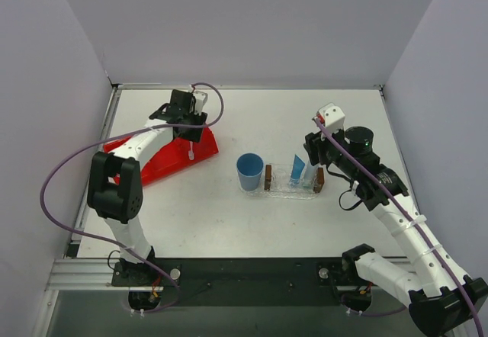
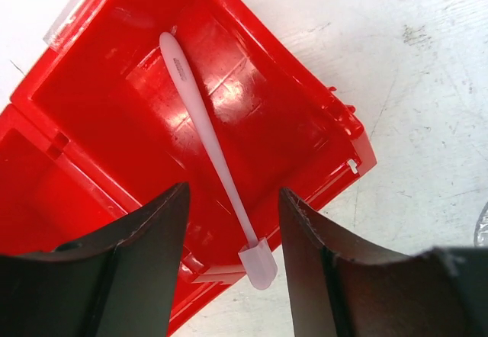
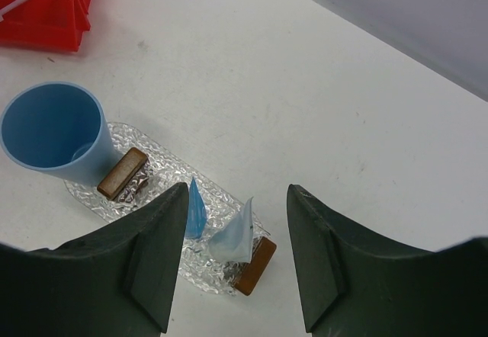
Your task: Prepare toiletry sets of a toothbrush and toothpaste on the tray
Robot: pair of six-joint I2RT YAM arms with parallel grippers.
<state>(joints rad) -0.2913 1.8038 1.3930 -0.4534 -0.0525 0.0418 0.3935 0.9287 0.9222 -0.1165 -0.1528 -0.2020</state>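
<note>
The toothbrush, a thin pale stick, lies aslant in the red bin, its capped head sticking out past the bin's rim. My left gripper hangs open over it, one finger on each side of the neck, neither touching. Both toothpaste tubes stand in the clear tray between its brown blocks: a bright blue tube and a pale tube. My right gripper is open above them, holding nothing. From above, the tray sits right of centre and the toothbrush pokes from the bin.
A round blue cup stands against the tray's left end. The red bin sits tilted at the left of the table. Grey walls close in the back and both sides.
</note>
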